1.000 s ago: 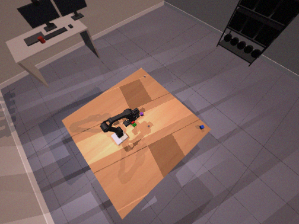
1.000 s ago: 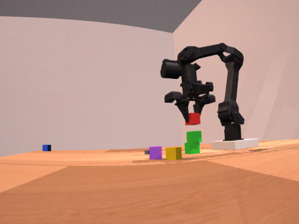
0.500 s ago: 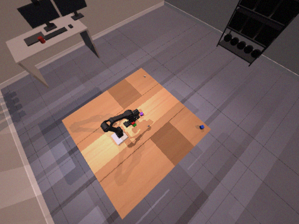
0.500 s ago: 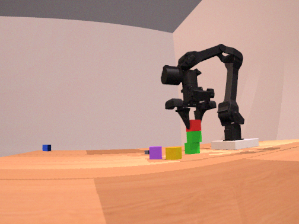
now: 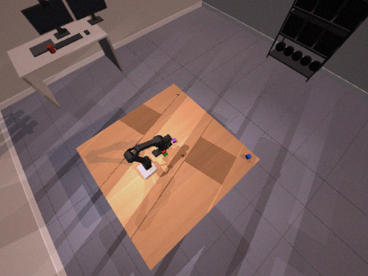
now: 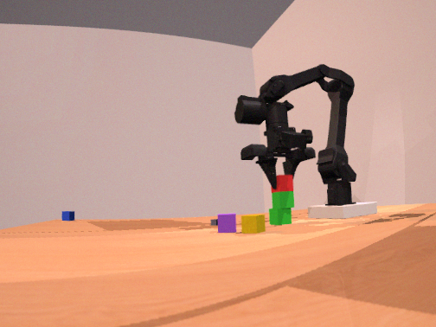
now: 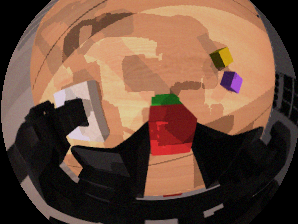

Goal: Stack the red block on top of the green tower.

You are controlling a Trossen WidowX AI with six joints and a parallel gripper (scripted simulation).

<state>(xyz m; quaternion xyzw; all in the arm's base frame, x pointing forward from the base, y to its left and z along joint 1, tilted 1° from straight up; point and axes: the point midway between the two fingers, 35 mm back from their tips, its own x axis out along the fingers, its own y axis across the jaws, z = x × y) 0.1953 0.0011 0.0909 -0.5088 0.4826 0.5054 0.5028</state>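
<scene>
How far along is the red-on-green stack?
Done: red block sits on the green tower, both green blocks upright, though the upper one is offset. In hand: gripper is clamped on the red block. Left: open, retreat without nudging, so it rests alone.

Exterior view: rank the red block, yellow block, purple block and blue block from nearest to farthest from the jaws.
1. Red block, gripped between the jaws, atop the green tower.
2. Yellow block, on the table beside the tower.
3. Purple block, next over.
4. Blue block, far left.
</scene>
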